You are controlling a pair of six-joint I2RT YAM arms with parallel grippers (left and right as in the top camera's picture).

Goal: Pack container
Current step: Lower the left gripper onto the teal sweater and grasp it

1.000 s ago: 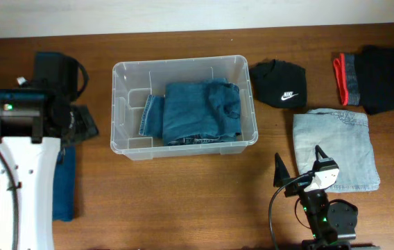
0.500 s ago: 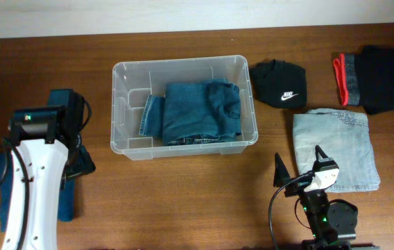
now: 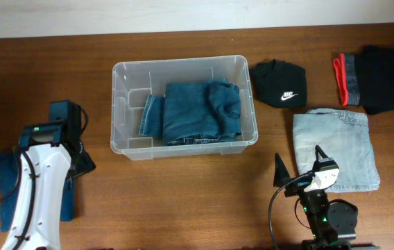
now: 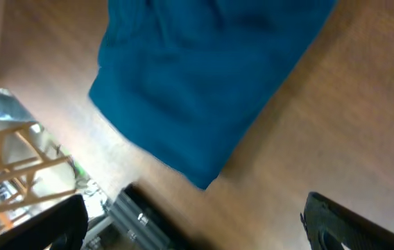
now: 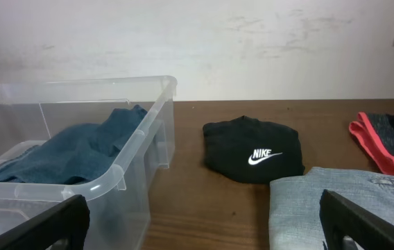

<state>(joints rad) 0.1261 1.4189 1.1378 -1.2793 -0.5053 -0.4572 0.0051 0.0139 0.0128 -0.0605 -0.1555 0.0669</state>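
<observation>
the left gripper was drawn back over the teal cloth, jaws spread and empty; the right gripper was likewise left open. nothing new was added to the container.

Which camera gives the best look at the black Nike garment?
The right wrist view: the black Nike garment sits close and unobstructed, logo legible. Overhead shows it whole but smaller, right of the container. The left wrist view misses it.
</observation>
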